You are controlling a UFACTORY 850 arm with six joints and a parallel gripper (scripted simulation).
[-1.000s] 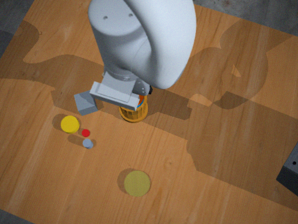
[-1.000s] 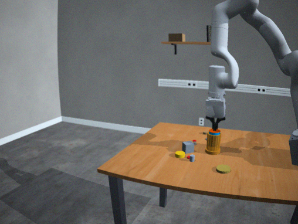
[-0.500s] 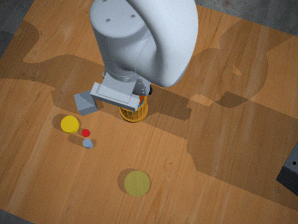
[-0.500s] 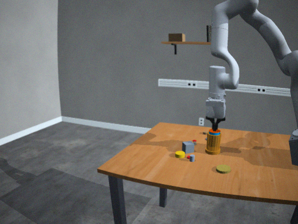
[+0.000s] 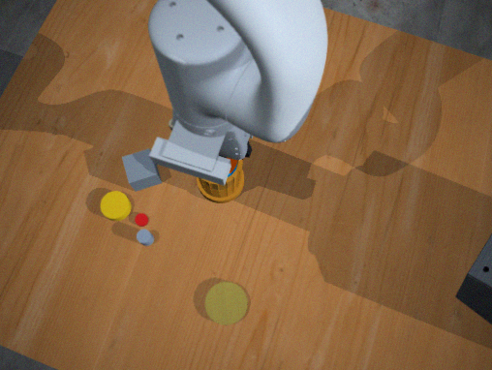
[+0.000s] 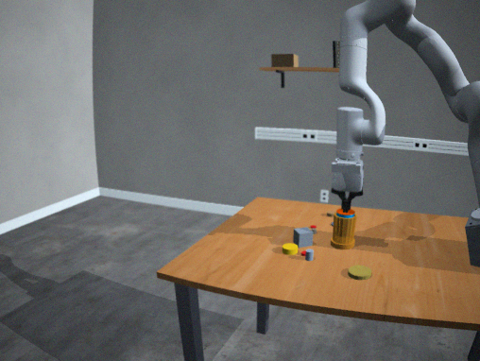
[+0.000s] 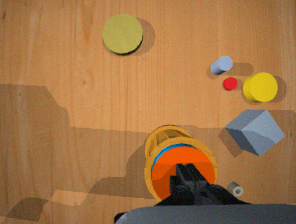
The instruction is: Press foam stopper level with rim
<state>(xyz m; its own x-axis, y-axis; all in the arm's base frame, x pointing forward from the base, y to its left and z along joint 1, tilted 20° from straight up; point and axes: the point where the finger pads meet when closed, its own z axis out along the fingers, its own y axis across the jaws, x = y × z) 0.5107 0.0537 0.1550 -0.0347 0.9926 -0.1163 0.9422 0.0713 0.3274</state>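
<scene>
An orange ribbed jar stands upright near the middle of the table. An orange foam stopper with a blue band sticks up above its rim. My gripper is shut and empty. Its closed fingertips point straight down and touch the top of the stopper. In the top view the arm hides the stopper's top.
A grey cube, a yellow disc, a small red disc and a small grey cylinder lie left of the jar. An olive disc lies nearer the front edge. A dark box sits at the right edge.
</scene>
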